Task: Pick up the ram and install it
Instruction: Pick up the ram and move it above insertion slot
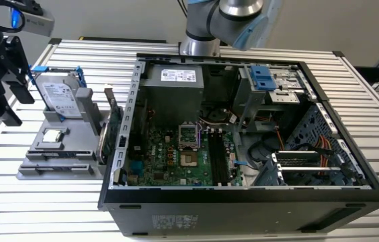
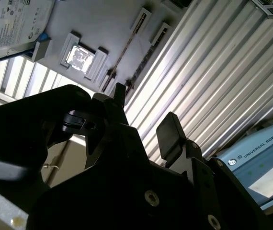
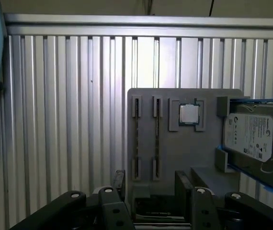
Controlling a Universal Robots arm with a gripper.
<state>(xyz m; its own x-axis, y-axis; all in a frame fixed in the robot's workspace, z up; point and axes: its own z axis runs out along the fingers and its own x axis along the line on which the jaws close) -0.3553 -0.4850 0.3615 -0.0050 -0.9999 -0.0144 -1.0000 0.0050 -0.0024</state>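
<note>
The black claw (image 1: 14, 103) hangs above the ribbed metal desk (image 1: 62, 201), at the exterior view's left. Its 2 fingers are apart, with nothing gripped between them.

The slim green ram stick (image 1: 116, 128) stands on edge in a slot of a grey moulded holder (image 1: 55, 169). It sits at the end of the holder away from the hard drive, well apart from the claw. In the first wrist view, the ram stick (image 3: 136, 139) lies out beyond the spread claw (image 3: 151, 191), touching neither finger. A second thin strip (image 3: 156, 139) fills the neighbouring parallel slot.

The holder also carries a small square silver chip (image 3: 189, 114) in a shallow pocket. A silver hard drive (image 3: 251, 136) with a white label stands tilted, held by blue clips. In the second wrist view, the claw (image 2: 143, 115) shows dark in front of the same holder (image 2: 103, 19).

The open black computer case (image 1: 243, 201) lies on its side on the desk. Inside it are a green motherboard (image 1: 169, 156) with long dark memory slots (image 1: 219, 156), a grey metal power supply box (image 1: 176, 80) and bundled cables.
</note>
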